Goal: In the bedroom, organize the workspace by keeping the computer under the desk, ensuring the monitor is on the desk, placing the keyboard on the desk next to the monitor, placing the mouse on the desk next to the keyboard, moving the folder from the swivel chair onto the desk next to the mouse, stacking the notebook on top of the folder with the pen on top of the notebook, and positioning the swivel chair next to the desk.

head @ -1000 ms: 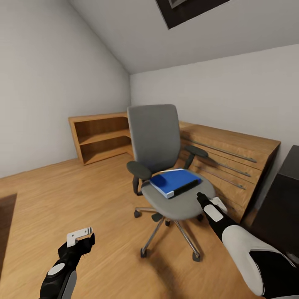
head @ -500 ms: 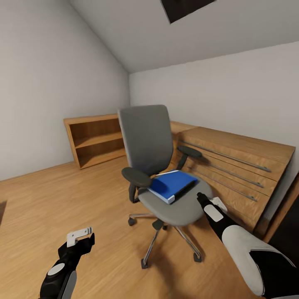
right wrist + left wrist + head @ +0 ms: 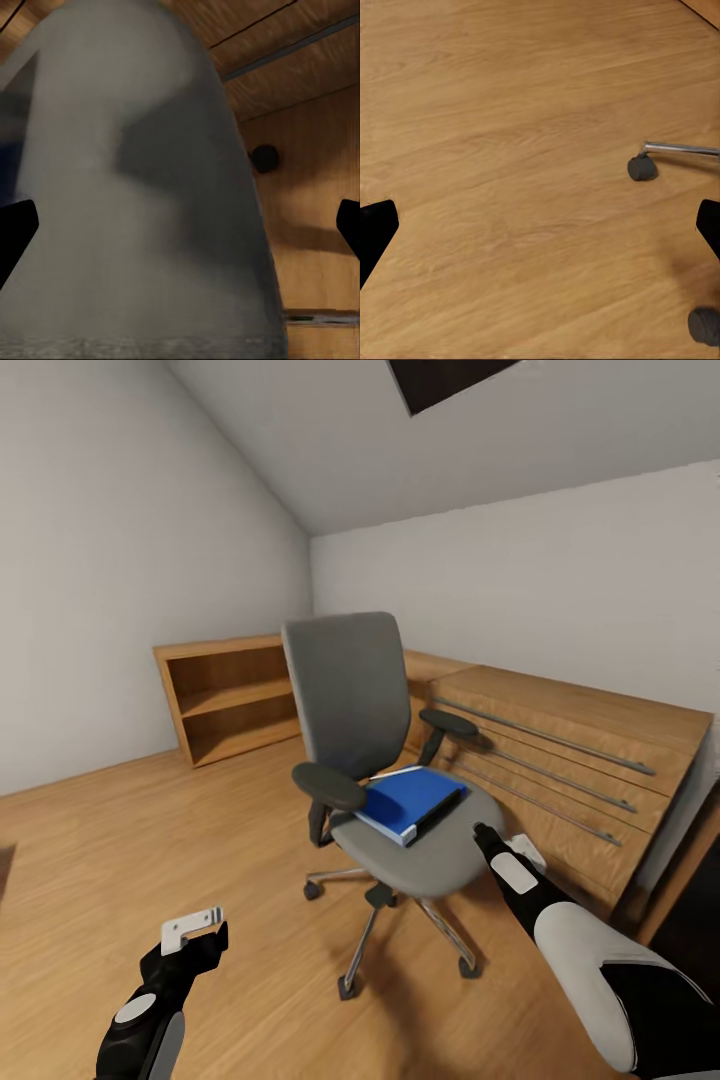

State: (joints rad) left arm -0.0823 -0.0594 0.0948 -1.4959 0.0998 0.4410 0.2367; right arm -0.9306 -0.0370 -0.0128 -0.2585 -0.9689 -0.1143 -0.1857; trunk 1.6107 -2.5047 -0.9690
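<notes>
Its view edging closer over the past second, the robot's empty, wide-open right gripper (image 3: 498, 843) hovers beside the grey upholstered swivel chair (image 3: 385, 745), whose seat holds the bright blue folder (image 3: 408, 801), ungrasped.

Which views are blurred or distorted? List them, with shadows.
Head view: sharp, with wide-angle stretch at the edges; soft shadow under the chair. Left wrist view: crisp floor grain, faint shadow near a caster. Right wrist view: the chair seat is close and blurry, a dark shadow patch across it.
</notes>
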